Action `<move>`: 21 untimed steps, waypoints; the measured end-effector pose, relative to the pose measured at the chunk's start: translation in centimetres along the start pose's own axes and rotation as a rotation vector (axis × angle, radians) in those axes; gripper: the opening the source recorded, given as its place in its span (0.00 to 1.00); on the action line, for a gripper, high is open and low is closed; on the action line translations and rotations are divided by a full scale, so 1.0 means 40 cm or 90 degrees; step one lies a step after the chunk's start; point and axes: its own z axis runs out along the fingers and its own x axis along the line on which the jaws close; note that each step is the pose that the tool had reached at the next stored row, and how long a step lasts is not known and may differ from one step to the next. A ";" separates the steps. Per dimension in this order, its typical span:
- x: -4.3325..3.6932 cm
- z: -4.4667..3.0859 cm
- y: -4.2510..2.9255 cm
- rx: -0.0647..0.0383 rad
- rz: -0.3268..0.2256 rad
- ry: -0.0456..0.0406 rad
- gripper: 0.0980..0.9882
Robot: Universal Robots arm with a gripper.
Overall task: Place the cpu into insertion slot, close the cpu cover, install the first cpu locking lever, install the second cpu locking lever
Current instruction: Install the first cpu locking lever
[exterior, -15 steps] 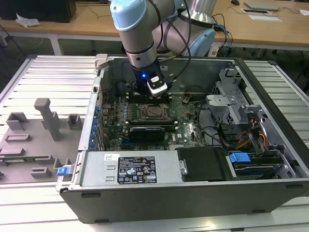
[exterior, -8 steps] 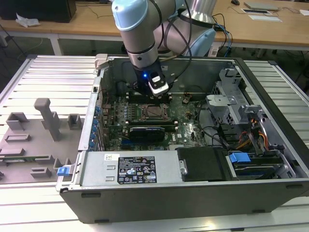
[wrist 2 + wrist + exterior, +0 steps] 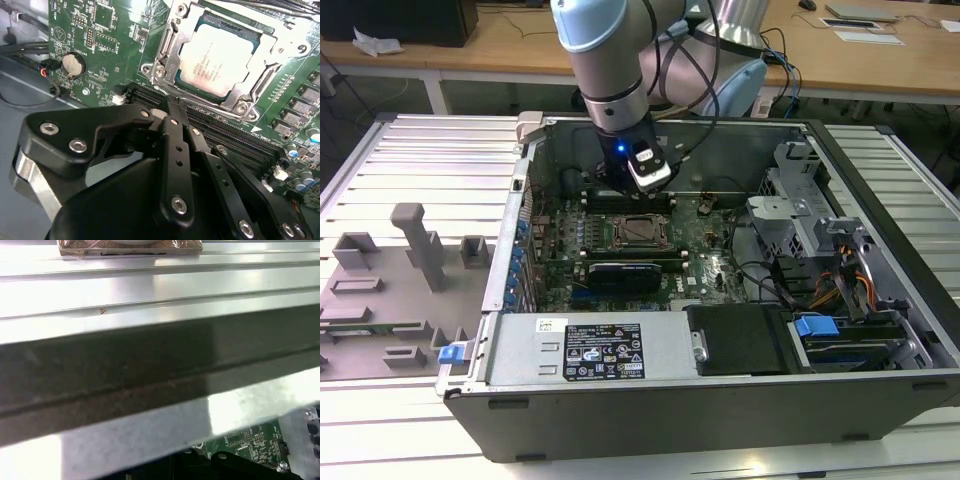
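Note:
The cpu (image 3: pixel 215 60), a pale silvery square, lies flat in the insertion slot (image 3: pixel 230 24) on the green motherboard (image 3: pixel 115 35). The cpu cover (image 3: pixel 248 95), a metal frame with a square window, is down around the chip. In the exterior view the cpu (image 3: pixel 638 230) sits mid-board inside the open computer case. My gripper (image 3: pixel 167 106) is shut with nothing in it. Its black tip hovers beside the near corner of the cover, over the black memory slots (image 3: pixel 225 135). From outside, the gripper (image 3: pixel 623 192) hangs just behind the socket. How the locking levers stand I cannot tell.
The case walls (image 3: pixel 530 200) close in on all sides; one fills the first wrist view (image 3: pixel 150 370). A labelled power supply (image 3: pixel 605 350) runs along the front, a drive cage (image 3: pixel 800 220) and cables to the exterior view's right. A coin battery (image 3: pixel 74 64) sits on the board.

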 end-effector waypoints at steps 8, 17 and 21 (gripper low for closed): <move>-0.005 0.003 0.001 0.014 0.006 0.0605 0.01; -0.015 -0.011 0.005 0.025 0.006 0.0785 0.01; -0.024 -0.012 -0.010 0.038 0.007 0.1011 0.01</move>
